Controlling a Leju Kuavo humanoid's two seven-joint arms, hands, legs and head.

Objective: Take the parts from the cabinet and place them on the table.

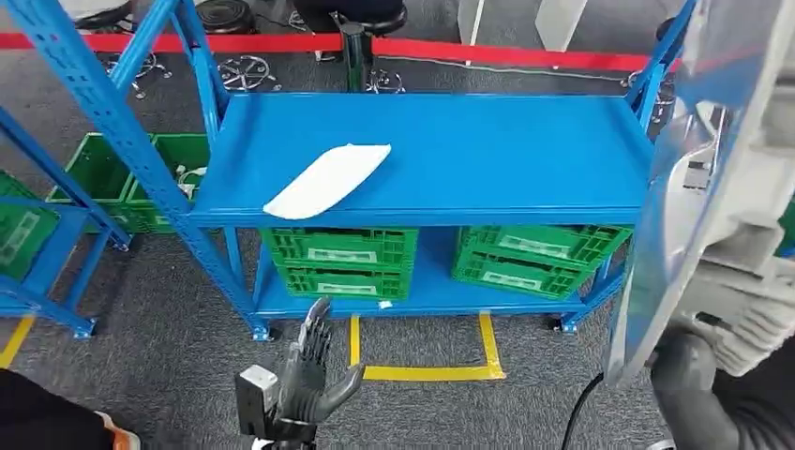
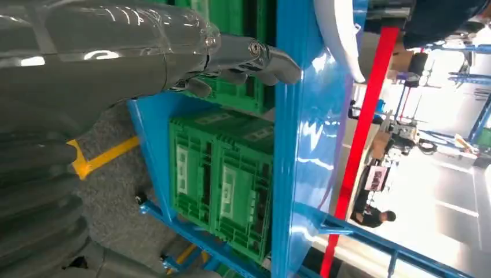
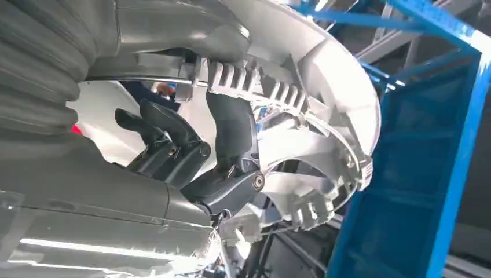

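- One white part (image 1: 328,180) already lies on the blue table (image 1: 487,141), left of centre.
- Second grey-white part (image 1: 722,187) gripped by right hand (image 3: 191,156), near right, unplaced.
- Left hand (image 1: 309,370) empty, fingers apart, low.

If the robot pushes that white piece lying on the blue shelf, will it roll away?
Probably not: the white part looks long, flattish and gently curved, so it would likely slide or rock on the smooth blue shelf. It looks like thin moulded plastic, so probably stiff and light.
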